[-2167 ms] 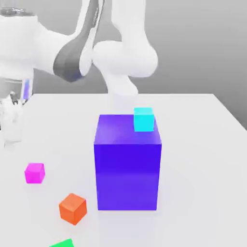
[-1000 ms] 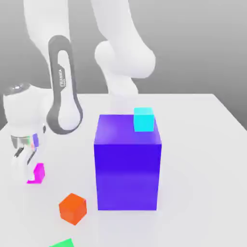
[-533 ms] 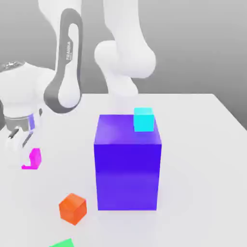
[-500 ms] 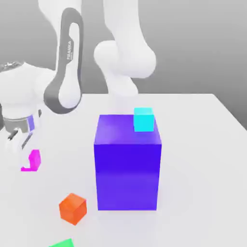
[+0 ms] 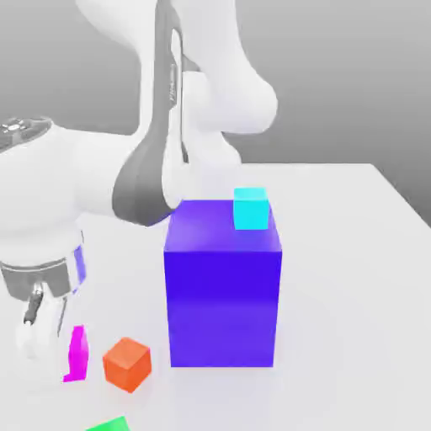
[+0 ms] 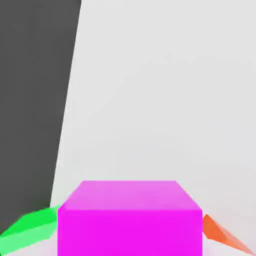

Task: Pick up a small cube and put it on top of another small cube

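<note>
In the exterior view the hand (image 5: 52,337) hangs low at that view's left, clenched on the pink cube (image 5: 77,353), which is carried just above the white bench (image 5: 353,252); the orange cube (image 5: 127,364) lies just beside it, toward the view's right and a little lower, so the coming move is probably a short carry that way. In the hand view the pink cube (image 6: 130,220) sits close before the camera, with the orange cube (image 6: 222,234) on one side and a green block (image 6: 30,230) on the other.

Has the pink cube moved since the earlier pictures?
Yes. The pink cube, held by the gripper, now sits right beside the orange cube.
</note>
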Available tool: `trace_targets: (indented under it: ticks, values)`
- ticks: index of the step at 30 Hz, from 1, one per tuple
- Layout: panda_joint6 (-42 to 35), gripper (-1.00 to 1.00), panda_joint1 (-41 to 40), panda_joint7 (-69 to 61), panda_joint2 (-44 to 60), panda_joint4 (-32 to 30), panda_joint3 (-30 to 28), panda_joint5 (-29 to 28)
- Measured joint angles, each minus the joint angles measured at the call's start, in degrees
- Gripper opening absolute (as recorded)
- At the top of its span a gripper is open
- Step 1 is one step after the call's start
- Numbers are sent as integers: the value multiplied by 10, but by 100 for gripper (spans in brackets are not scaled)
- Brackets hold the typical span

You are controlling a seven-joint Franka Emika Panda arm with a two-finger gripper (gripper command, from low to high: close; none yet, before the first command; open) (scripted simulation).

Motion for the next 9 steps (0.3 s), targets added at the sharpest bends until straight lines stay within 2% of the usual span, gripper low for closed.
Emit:
trace_targets:
  ticks: [2,5,6,9]
  values:
    - [-6,-100,21,26,20,26,4,-11]
    - [37,-100,36,43,76,37,-6,-28]
    - [50,100,39,46,90,38,-9,-32]
    - [50,100,39,46,90,38,-9,-32]
